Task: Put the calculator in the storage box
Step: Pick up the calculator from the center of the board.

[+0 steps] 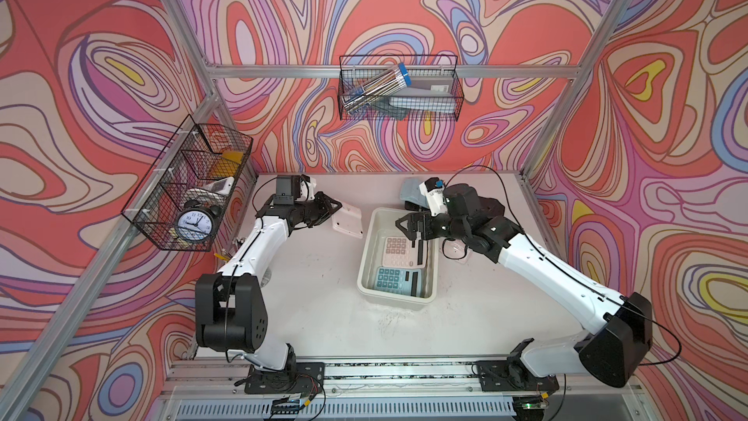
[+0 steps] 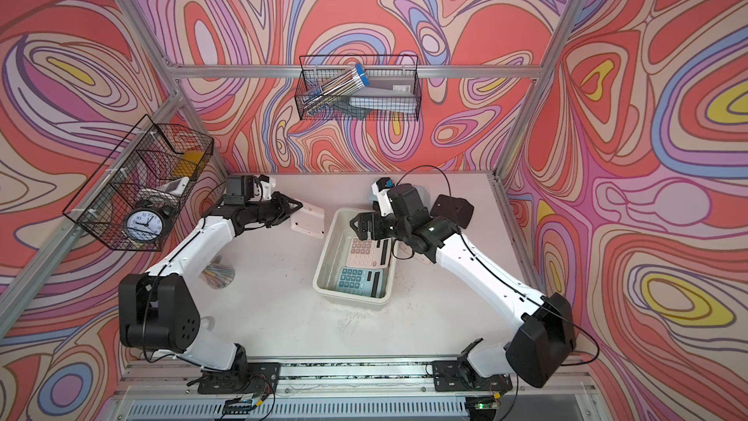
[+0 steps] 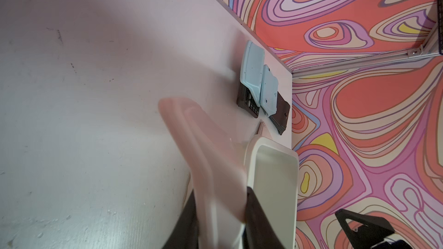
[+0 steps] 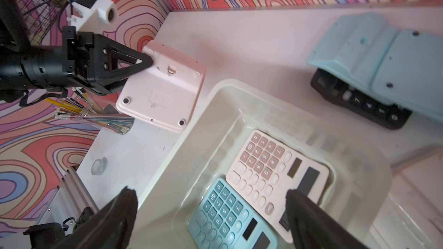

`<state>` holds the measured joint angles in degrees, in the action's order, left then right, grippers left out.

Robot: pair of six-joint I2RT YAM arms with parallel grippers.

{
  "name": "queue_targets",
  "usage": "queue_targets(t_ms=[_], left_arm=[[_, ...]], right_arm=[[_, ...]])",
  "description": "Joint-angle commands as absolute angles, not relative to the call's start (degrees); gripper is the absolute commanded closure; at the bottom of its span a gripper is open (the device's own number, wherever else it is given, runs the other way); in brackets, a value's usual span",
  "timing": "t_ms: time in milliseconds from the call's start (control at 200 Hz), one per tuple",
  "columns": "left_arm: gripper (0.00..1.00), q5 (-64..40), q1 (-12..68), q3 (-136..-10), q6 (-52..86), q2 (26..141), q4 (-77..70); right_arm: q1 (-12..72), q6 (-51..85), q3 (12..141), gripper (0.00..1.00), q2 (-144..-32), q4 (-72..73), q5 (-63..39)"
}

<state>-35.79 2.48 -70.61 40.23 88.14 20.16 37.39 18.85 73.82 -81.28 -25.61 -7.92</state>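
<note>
The box [image 1: 394, 301] is cream-white. Inside, the pink calculator [image 1: 394, 253] has dusty-rose keys; the teal calculator [image 1: 388, 279] has darker teal keys. The third calculator [image 1: 348, 222] shows a pale pink back. Walls [image 1: 404, 14] swirl red, lilac, blue and yellow. Desk [image 1: 315, 297] pinkish-white; baskets [image 1: 162, 204] black.

In the left wrist view, the held calculator [image 3: 191, 140], clamped in the left tool [image 3: 220, 190], is showing blurred, and the box [image 3: 275, 183] is running off the frame edge. In both top views, the right arm [image 1: 457, 204] is partly covering the blue calculators [image 1: 409, 191]. In the right wrist view, the teal calculator [image 4: 223, 211] is running off the edge.
</note>
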Motion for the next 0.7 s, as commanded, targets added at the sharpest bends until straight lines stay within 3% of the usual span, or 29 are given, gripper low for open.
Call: queue_targets(t_ms=[0,601,691], left_arm=[[0.96,-34.37,3.22,-74.08,38.88,85.44,25.43],[0.98,-36.83,7.46,-77.7,41.31,78.4,29.88],[0.99,-36.49,7.82,-77.61,41.22,78.16,30.32]], right_arm=[[42.43,11.84,75.66,0.03,-84.06,-21.54,0.52],[62.04,-22.17,75.49,0.02,-98.92,2.83,32.19],[62.19,-23.3,77.26,0.08,-101.13,2.81,37.2]])
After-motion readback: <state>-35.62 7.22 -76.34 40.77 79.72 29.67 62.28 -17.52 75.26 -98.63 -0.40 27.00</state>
